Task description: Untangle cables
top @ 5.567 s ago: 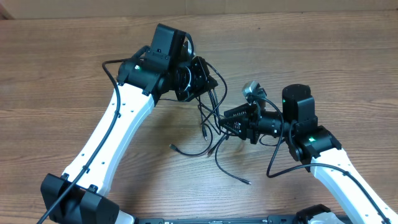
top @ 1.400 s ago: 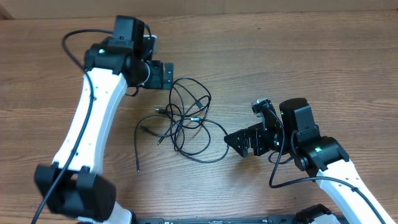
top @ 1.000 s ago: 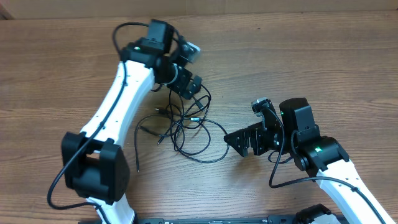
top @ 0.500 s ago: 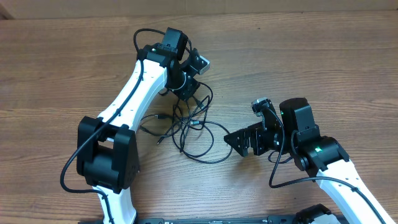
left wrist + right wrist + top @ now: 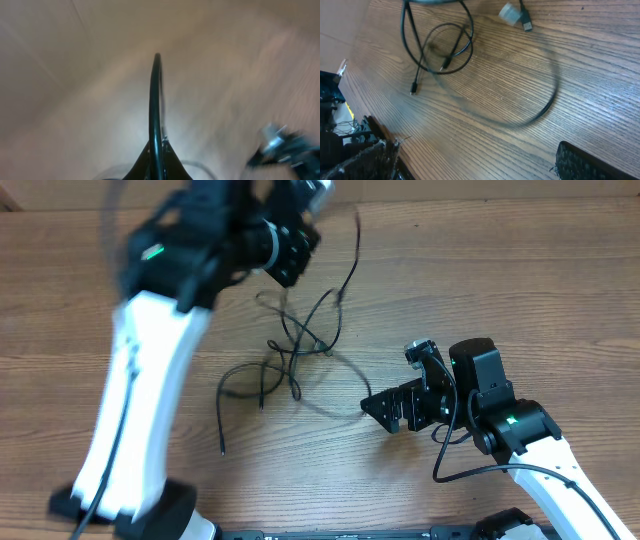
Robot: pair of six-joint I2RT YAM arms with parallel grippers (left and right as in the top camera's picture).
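Wood table point(image 5: 560, 290) — cables point(image 5: 300, 345) in loose tangle mid-surface, just left of my right gripper point(image 5: 385, 408). Thin, limp, light; prob. snag at crossings, so best taken on free strand near plug. My left gripper point(image 5: 157, 148) pinches one strand, arm raised high, blurred. Right gripper — jaws spread, low, empty.

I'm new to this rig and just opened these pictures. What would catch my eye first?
The blurred left arm at top left stands out, its left gripper shut on a strand of the cables, a loose tangle in the middle. The right gripper sits open just right of it.
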